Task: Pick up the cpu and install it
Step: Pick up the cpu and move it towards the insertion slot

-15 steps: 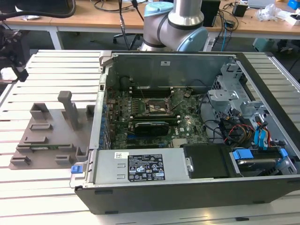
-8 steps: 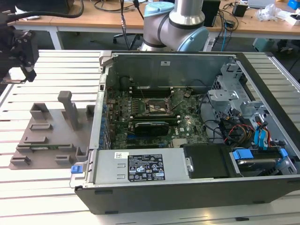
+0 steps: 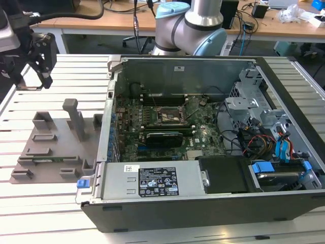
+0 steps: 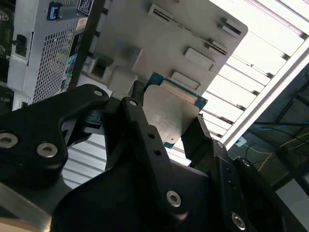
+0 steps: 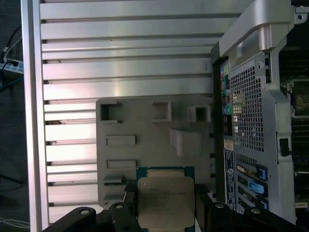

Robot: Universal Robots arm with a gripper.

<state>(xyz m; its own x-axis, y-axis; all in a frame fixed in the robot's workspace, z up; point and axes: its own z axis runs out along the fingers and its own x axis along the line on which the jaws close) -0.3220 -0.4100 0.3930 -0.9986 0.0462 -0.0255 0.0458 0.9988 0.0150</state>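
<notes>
The cpu sits clenched between the two black fingers of the gripper, pinched on two opposite edges. In the first wrist view its pale silver face is turned flat toward the camera, with a thin green border around the lid. It is close to square, so no long axis stands out, and its sides run parallel to the sides of the gray fixture tray behind it. In the second wrist view the cpu shows at a slant between the same fingers.

In the exterior view the gripper hangs above the slatted metal table, outside the computer case and well off to the exterior view's left of it.

There is one cpu, one gripper, one fixture tray with several raised pockets and blocks, and one case. The case lies on its side with its open face up. Inside it, one dark square socket sits near the middle of the green motherboard, and one black card lies just beside the socket.

The fixture tray lies just beside the case's end wall. Bare slats run from there to the table's edge. The arm rises behind the case's far wall.
</notes>
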